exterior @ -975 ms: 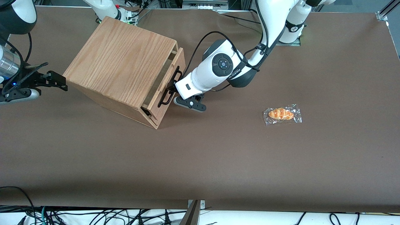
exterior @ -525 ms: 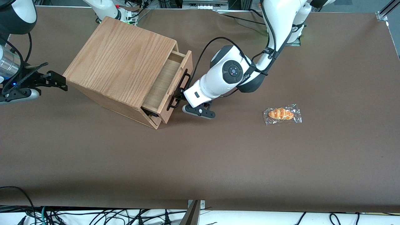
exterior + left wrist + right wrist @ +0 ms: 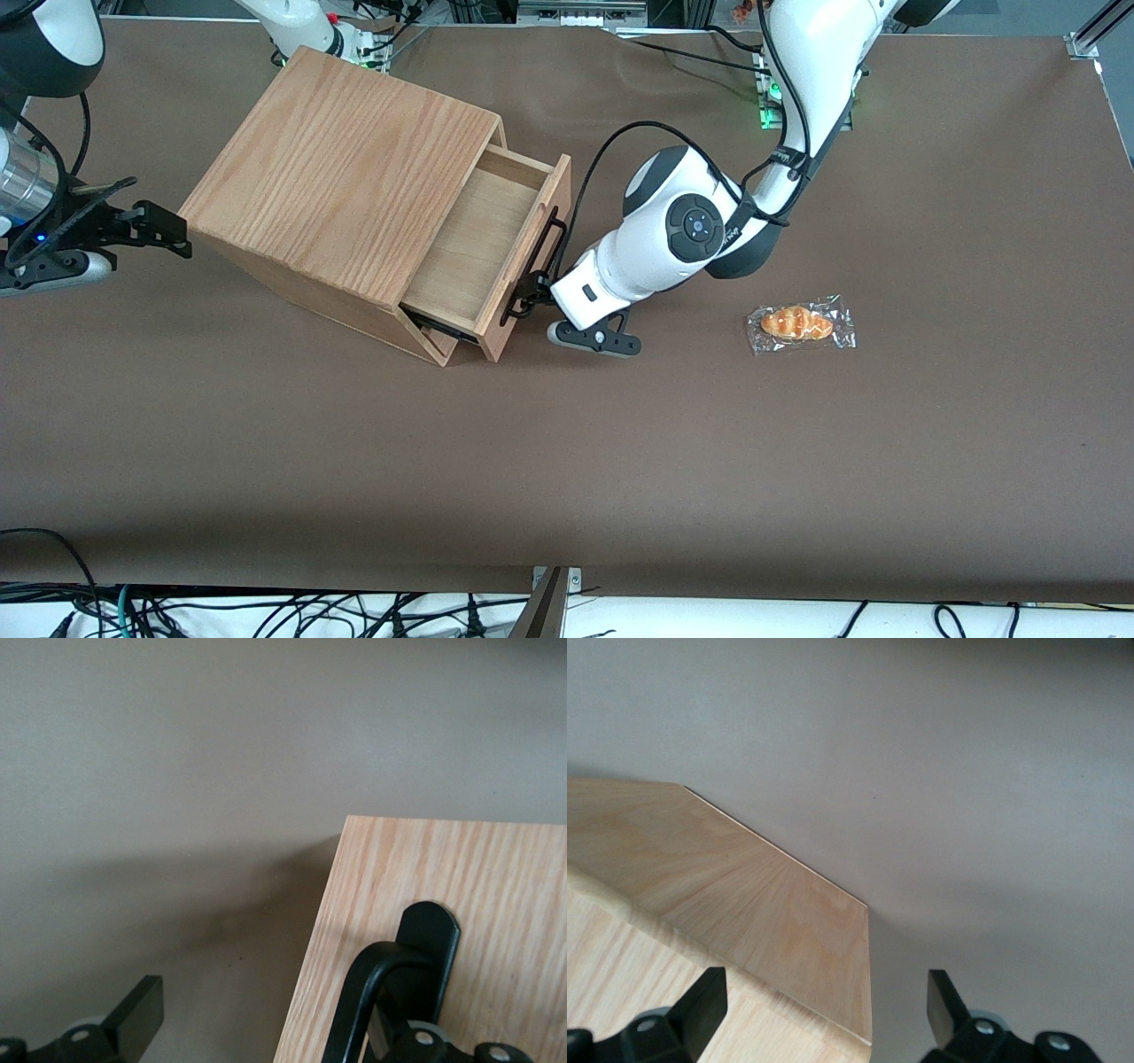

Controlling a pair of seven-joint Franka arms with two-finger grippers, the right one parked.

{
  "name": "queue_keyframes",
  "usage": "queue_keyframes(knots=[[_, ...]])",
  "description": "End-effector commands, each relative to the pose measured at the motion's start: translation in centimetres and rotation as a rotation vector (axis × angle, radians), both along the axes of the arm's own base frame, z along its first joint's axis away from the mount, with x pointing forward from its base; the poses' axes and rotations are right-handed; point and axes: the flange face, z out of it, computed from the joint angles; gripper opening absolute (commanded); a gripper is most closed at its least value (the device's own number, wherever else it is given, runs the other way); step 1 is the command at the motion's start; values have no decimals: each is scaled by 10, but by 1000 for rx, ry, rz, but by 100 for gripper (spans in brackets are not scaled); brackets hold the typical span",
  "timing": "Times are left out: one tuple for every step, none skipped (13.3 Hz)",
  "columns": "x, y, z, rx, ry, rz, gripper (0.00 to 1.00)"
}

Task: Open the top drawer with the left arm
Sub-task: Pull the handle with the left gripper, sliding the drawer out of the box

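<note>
We note the left arm (image 3: 660, 244) is glossy white with a round black joint cap and a dark grey collar. A black cable loops above the cap. Its gripper (image 3: 535, 292), next to the cap, is small and black.

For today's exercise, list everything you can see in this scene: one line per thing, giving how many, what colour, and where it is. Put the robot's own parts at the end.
Cabinet: one, oak-grain wood, on the table toward the parked arm's end.
Top drawer: one, light wood, pulled partly out of the cabinet, inside bare.
Handle: one, black bar, across the drawer's front.
Wrapped bread: one, golden orange in clear wrap, on the table toward the working arm's end, apart from the cabinet.
Table: one, brown cover, under everything.
Cables: several, black, along the table's edge nearest the front camera.
Left arm: one, white with black joint cap, reaching down to the drawer front.
Gripper: one, black, at the handle.
</note>
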Motion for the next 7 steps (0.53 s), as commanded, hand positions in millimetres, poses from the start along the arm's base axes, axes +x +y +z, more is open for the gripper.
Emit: queue_keyframes(knots=[[17, 21, 4, 22, -15, 6, 100], [18, 23, 3, 22, -13, 9, 100], [22, 29, 3, 23, -12, 18, 100], [24, 31, 4, 22, -13, 21, 100], [27, 35, 4, 22, -13, 29, 100], [28, 36, 3, 23, -12, 30, 100], [28, 37, 4, 21, -12, 32, 100]])
